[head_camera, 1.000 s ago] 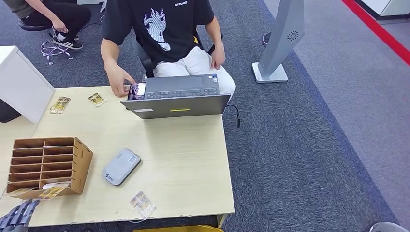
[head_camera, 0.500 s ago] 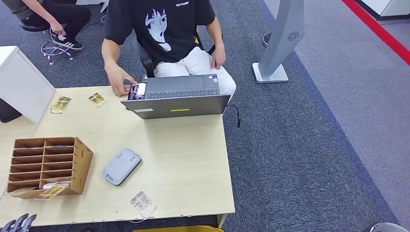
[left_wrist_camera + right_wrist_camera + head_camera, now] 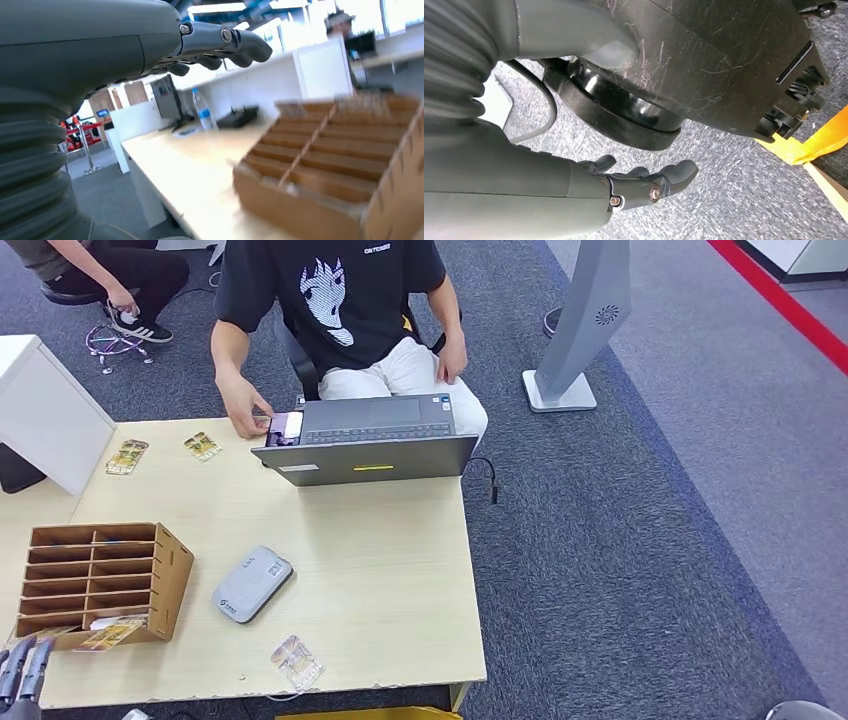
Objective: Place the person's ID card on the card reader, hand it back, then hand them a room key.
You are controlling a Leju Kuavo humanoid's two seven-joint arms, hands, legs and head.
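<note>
Fingers of the left hand [image 3: 22, 675] are poking up, loosely spread and holding nothing, just beside the brown cardboard pigeonhole rack [image 3: 100, 580], probably reaching for the key cards lying in its lowest slot. The right hand [image 3: 644, 185] is hanging empty over carpet, fingers slightly curled. A small laminated card [image 3: 296, 662], possibly the ID, is lying near the table's front edge, close to the grey rounded card reader [image 3: 251, 583]. The seated person [image 3: 335, 310] has one hand beside a grey laptop [image 3: 365, 440].
</note>
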